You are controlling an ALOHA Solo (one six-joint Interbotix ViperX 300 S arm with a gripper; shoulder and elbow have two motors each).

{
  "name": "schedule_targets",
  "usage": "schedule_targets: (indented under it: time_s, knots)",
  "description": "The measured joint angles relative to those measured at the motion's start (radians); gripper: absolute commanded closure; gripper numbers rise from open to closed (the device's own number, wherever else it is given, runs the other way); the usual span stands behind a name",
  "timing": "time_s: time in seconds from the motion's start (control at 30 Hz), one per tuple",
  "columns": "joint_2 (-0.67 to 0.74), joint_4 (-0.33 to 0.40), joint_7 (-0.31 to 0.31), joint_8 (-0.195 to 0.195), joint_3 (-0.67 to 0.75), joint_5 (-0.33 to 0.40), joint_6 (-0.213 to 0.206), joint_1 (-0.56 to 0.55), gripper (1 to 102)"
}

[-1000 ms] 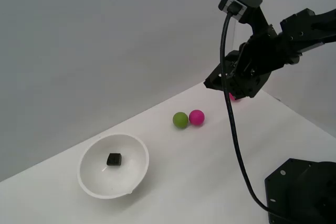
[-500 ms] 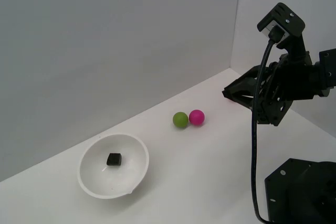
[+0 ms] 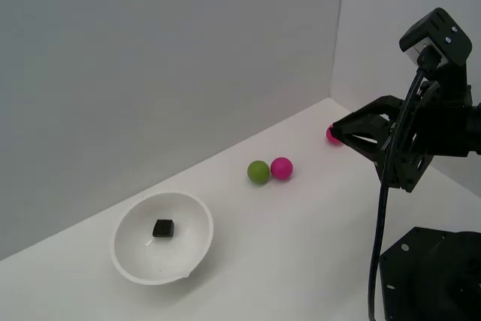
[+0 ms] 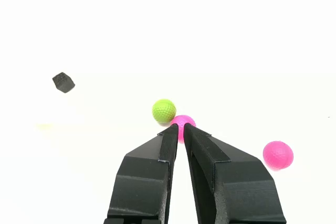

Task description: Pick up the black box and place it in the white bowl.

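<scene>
Black box (image 3: 163, 228) already in white bowl (image 3: 194, 252), well apart from tool (image 4: 181, 129), nearly closed, empty.

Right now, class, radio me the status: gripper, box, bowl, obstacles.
Gripper shut, empty, raised clear. Tiny matte black cube sits inside glossy white bowl. Nothing blocking.

Black box in the white bowl

The black box (image 3: 163, 228) lies inside the white bowl (image 3: 135, 261) on the counter (image 3: 301, 246); a green ball (image 3: 258, 171) touches a pink ball (image 3: 282, 168) well apart.
</scene>
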Motion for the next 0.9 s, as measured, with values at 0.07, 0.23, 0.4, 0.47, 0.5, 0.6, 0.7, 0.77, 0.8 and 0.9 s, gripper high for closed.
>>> schedule_targets:
  time_s: [0.07,0.23,0.4,0.47,0.5,0.6,0.7,0.77,0.8,0.9]
  knots:
    - [-0.002,0.002,0.000,0.000,0.000,0.000,0.000,0.000,100]
    - [0.017,0.000,0.000,0.000,0.017,0.002,0.000,0.000,100]
    - [0.034,0.002,0.000,0.000,0.035,0.000,0.000,0.000,100]
    - [0.048,0.000,0.000,0.000,0.048,0.000,0.000,0.000,100]
    - [0.052,0.002,-0.002,0.000,0.052,0.000,0.000,0.000,100]
    - [0.052,0.000,0.000,0.000,0.052,0.002,0.000,0.000,100]
    - [0.052,0.000,-0.002,0.000,0.054,0.002,0.000,0.000,100]
    - [0.060,0.000,-0.002,0.000,0.060,0.000,0.000,0.000,100]
    - [0.067,0.000,-0.002,0.000,0.067,0.002,0.000,0.000,100]
    - [0.069,0.000,0.000,0.000,0.071,0.000,0.000,0.000,100]
